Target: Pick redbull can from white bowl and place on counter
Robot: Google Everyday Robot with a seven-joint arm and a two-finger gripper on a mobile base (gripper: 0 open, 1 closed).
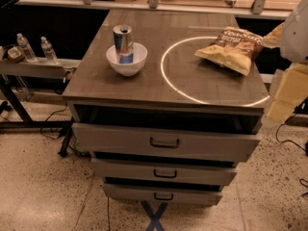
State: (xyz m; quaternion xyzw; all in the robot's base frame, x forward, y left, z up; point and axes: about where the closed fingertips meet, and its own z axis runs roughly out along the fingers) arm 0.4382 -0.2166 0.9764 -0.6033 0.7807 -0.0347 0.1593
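The redbull can (123, 43) stands upright inside the white bowl (127, 61) on the left part of the counter (144, 88). The can is silver and blue, and its pull-tab top faces up. My gripper (287, 93) is at the far right edge of the view, beside the counter's right side and below the white arm (296, 30). It is far from the bowl and holds nothing that I can see.
A crinkled yellow-brown chip bag (232, 48) lies at the back right, across the thin white circle (166, 78). Three drawers (164, 142) stand slightly open below. Two clear water bottles (36, 48) stand on a low shelf at left. Cables lie on the floor.
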